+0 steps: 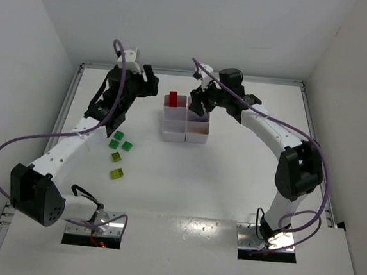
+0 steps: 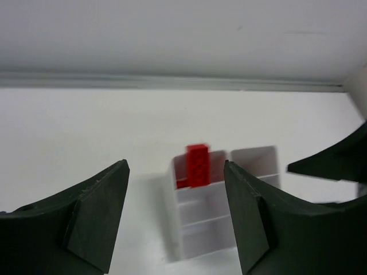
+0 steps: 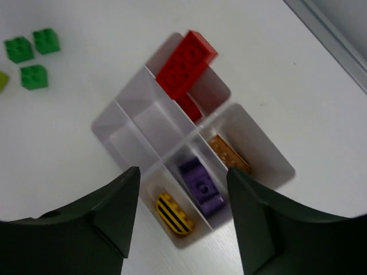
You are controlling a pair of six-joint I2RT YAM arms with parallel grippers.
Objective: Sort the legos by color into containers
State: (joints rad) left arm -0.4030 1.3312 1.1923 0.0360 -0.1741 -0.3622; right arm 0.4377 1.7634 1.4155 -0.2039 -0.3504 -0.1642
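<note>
We've got both arms up at the white six-compartment tray (image 3: 109,123): the left gripper (image 2: 175,215) just off its left side, the right gripper (image 3: 182,189) above it, both with jaws apart and empty. A red brick (image 3: 186,63) stands tilted in a corner compartment. An orange-brown brick (image 3: 229,153), a purple brick (image 3: 200,186) and a yellow striped piece (image 3: 174,213) fill the other row. Green bricks (image 3: 19,49) lie on the counter (image 3: 57,166).

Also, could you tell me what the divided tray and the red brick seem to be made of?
Tray: probably thin white plastic, its walls slightly translucent. Red brick: hard moulded plastic, smooth with a slight sheen and crisp round studs.
</note>
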